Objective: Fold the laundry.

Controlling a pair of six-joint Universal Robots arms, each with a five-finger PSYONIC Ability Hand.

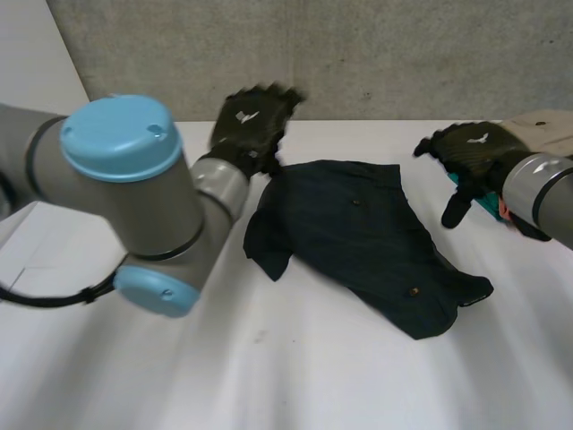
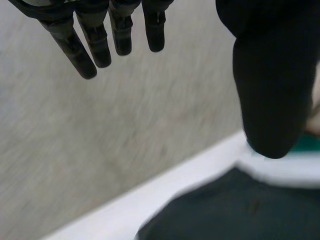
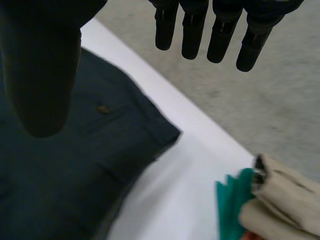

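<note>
Lying rumpled on the white surface point(image 1: 269, 367), one dark two-button garment point(image 1: 358, 237) sits between the left hand point(image 1: 251, 121) and right hand point(image 1: 470, 152), fingers point(image 3: 220, 35) straight and released.

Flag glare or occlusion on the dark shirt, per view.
Head view: even light, no glare on the table; left arm leaves the shirt's near-left part in view. Left wrist view: the left hand blocks the area beside the dark shirt. Right wrist view: the right hand covers part of the shirt.
</note>
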